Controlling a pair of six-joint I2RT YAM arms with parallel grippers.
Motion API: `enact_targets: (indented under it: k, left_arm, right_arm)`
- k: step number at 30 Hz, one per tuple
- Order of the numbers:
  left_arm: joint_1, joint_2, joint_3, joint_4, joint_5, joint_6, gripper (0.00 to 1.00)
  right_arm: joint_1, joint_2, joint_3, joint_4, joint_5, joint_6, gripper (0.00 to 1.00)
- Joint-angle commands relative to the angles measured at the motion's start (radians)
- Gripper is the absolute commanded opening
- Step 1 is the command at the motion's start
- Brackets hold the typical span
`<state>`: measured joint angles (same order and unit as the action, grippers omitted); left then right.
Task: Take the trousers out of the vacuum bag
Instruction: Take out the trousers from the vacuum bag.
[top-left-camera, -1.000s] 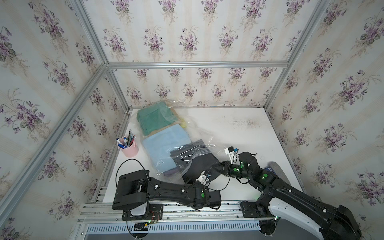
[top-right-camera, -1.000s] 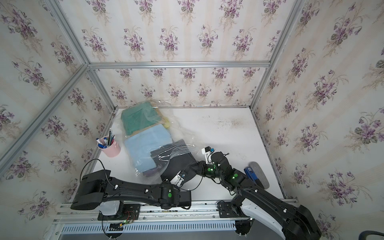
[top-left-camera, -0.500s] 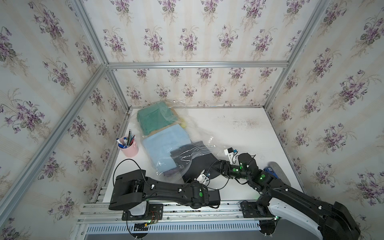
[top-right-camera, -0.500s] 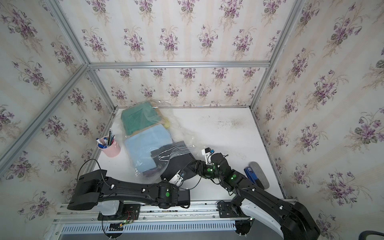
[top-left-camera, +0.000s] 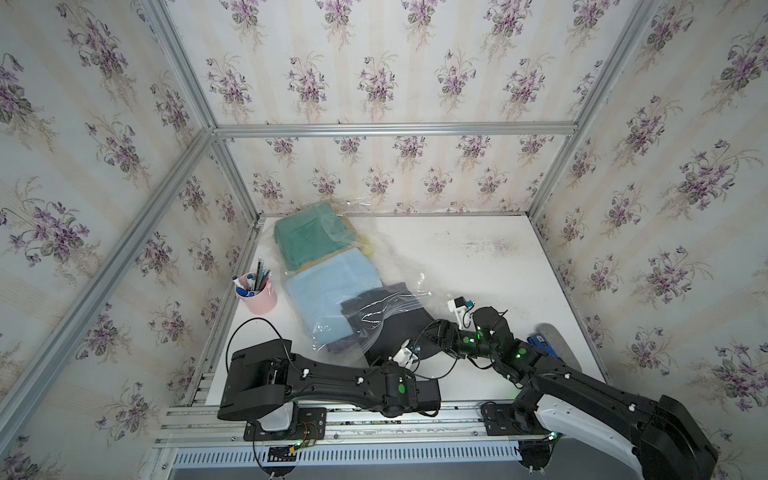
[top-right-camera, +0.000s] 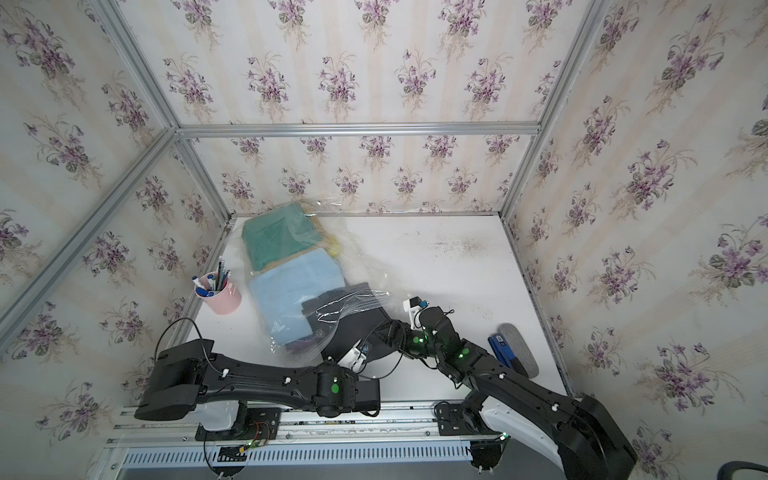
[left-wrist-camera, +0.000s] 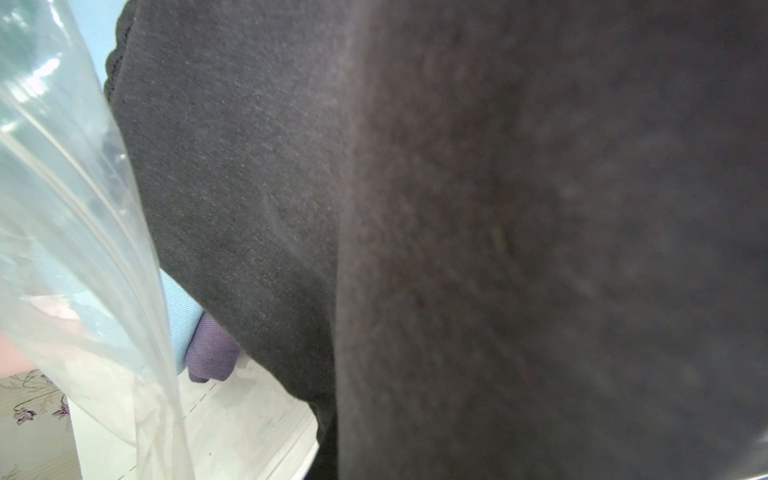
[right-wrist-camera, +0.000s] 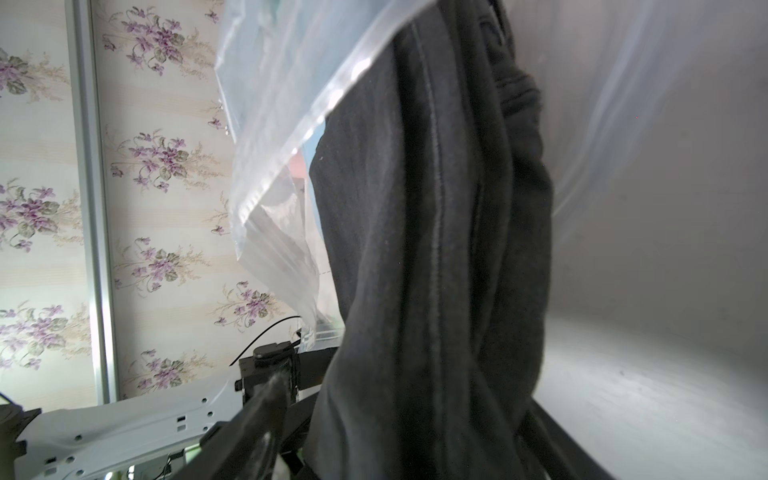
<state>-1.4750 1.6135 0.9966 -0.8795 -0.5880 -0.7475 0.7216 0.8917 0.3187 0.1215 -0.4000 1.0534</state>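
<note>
left fingers: hidden by dark grey trousers (left-wrist-camera: 457, 208) (grip unclear) | right fingers (right-wrist-camera: 266, 399): spread, dark grey trousers between

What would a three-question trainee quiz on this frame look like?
1. Which garment sticks partly out of the vacuum bag?
A) teal green trousers
B) dark grey trousers
C) khaki tan trousers
2. True or false: the pink cup stands on the table, outside the bag.
3. What colour is the garment showing from under the light blue trousers near the bag's mouth?

Key
1. B
2. True
3. Purple: the purple trousers show in the left wrist view.
</note>
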Motion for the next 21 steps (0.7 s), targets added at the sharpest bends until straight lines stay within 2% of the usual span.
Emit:
enact_targets:
  k: [1, 5, 10, 21]
  left_arm:
    - [-0.001, -0.003, -0.003, 0.024, -0.019, -0.002, 0.06]
    - [-0.001, -0.002, -0.009, 0.029, -0.019, -0.005, 0.05]
    - [-0.001, -0.007, -0.010, 0.038, -0.018, 0.002, 0.05]
    - [-0.001, -0.005, -0.016, 0.047, -0.014, -0.013, 0.04]
  right_arm:
    - [0.000, -0.033, 0.006, -0.105, 0.053, -0.029, 0.86]
    - [0.000, -0.091, -0.011, -0.153, 0.064, -0.011, 1.00]
    - [0.000, -0.119, -0.094, -0.004, -0.041, 0.087, 1.00]
    - [0.004, -0.028, -0.114, 0.189, -0.126, 0.161, 1.00]
